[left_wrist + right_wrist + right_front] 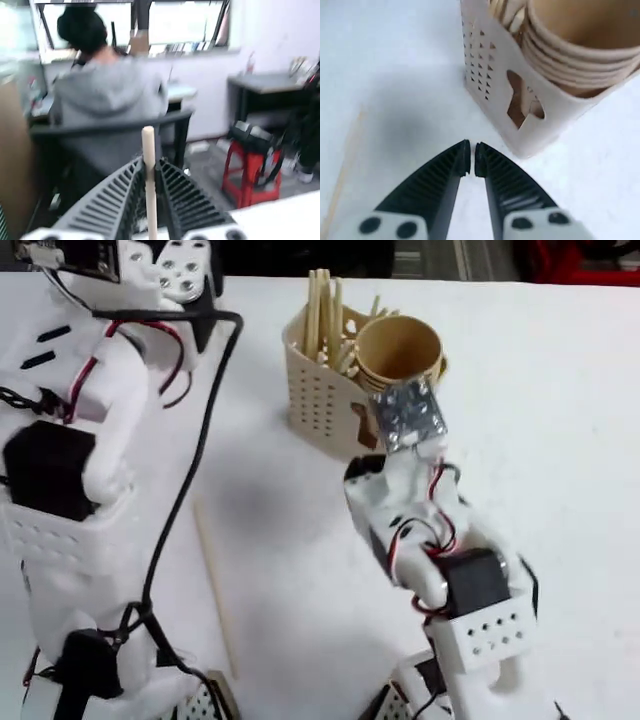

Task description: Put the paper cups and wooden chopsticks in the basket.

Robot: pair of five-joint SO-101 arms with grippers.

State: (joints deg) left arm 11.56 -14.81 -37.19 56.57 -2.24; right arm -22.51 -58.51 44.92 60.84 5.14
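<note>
A cream perforated basket (pixel 318 395) stands at the back middle of the table, with several wooden chopsticks (pixel 322 310) upright in it and stacked paper cups (pixel 400 348) at its right end. One chopstick (pixel 215 585) lies loose on the table in front. My right gripper (pixel 472 156) is shut and empty, low over the table just short of the basket (pixel 520 120) and its cups (pixel 580 55). My left gripper (pixel 148 164) is shut on a chopstick (pixel 149 150) and is raised, facing out into the room.
The left arm (pixel 70 470) and its black cable (pixel 190 480) take up the table's left side. The right arm (pixel 450 570) stands at the front right. White table surface lies open to the right of the basket.
</note>
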